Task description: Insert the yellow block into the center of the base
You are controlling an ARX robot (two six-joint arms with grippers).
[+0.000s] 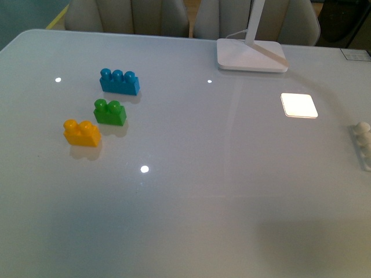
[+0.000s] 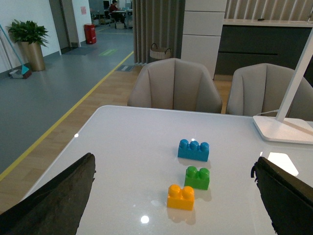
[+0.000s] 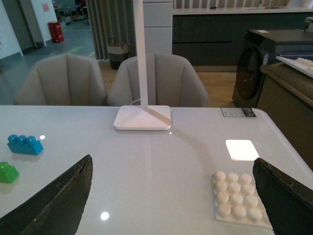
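The yellow block (image 1: 82,132) lies on the white table at the left, nearest of three bricks; in the left wrist view the yellow block (image 2: 180,197) sits ahead between my wide-apart fingers. My left gripper (image 2: 173,205) is open and holds nothing, well short of the block. The white studded base (image 3: 238,200) lies flat in the right wrist view, close to one finger (image 3: 286,200) of my open right gripper (image 3: 171,205). In the front view only the base's edge (image 1: 363,143) shows at the far right. Neither arm appears in the front view.
A green brick (image 1: 110,112) and a blue three-stud brick (image 1: 119,81) stand just behind the yellow one. A white lamp foot (image 1: 251,55) with its stem sits at the table's back. Its bright reflection (image 1: 299,105) shows on the tabletop. Chairs stand beyond the far edge.
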